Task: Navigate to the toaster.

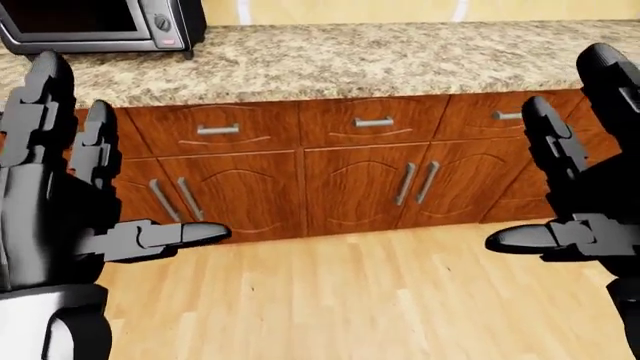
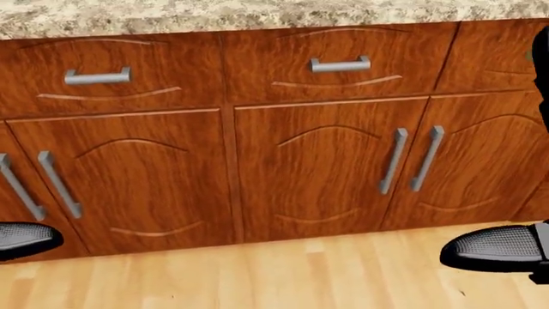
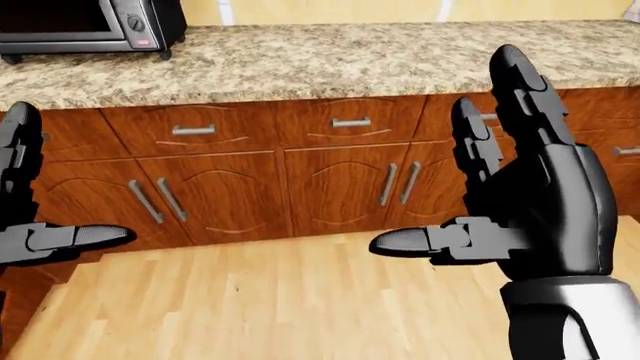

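A granite counter [image 1: 380, 60] is seen across the top of the eye views, with wooden drawers [image 1: 360, 124] and cabinet doors [image 1: 355, 184] beneath it and a wood floor [image 1: 350, 300] below those. The cabinets are shown close up in the head view.

The toaster [image 1: 95, 26], a black oven-type unit, is set on the counter at its left end, cut off by the top-left corner. It is located above the left hand [image 1: 60, 202] and well apart from the right hand [image 3: 530, 202].

Both hands are raised upright in front of the cabinets, fingers close together, thumbs pointed inward. Nothing is held by either.
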Robot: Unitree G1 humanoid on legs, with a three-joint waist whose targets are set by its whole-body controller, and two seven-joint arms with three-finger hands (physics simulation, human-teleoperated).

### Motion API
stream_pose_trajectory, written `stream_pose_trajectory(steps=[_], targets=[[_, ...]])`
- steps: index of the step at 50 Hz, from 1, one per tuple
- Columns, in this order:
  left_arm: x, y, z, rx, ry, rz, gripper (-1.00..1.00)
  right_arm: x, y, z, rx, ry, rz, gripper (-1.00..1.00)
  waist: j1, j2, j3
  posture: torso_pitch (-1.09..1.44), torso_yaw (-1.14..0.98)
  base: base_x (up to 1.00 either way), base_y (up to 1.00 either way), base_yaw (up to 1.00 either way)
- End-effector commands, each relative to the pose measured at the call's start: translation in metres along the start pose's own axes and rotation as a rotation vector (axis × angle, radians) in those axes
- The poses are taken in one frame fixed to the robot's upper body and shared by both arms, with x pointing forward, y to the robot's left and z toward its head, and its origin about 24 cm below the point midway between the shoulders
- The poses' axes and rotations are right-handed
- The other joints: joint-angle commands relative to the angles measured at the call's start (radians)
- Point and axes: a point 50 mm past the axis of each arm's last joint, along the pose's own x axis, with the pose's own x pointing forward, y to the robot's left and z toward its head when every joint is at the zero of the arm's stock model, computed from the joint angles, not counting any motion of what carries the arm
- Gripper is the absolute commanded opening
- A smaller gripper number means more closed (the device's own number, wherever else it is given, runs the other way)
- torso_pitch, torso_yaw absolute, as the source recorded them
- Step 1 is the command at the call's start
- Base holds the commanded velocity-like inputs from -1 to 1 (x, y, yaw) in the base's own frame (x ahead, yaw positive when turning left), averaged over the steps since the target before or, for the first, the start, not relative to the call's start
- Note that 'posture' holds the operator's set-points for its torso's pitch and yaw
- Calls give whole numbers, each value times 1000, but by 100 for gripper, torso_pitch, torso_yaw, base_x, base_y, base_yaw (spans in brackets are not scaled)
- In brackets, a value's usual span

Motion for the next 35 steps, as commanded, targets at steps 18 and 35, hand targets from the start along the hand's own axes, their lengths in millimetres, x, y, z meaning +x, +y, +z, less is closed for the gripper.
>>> stream_pose_trajectory(steps=[18, 35], targets=[[-1, -2, 10, -4, -77, -8, 100, 0, -3, 10, 5, -73, -27, 100, -8, -27, 12, 0, 0, 0, -35, 0], [-1, -1, 11, -4, -77, -7, 100, 0, -3, 12, 8, -72, -27, 100, 2, -103, -20, 0, 0, 0, -18, 0]])
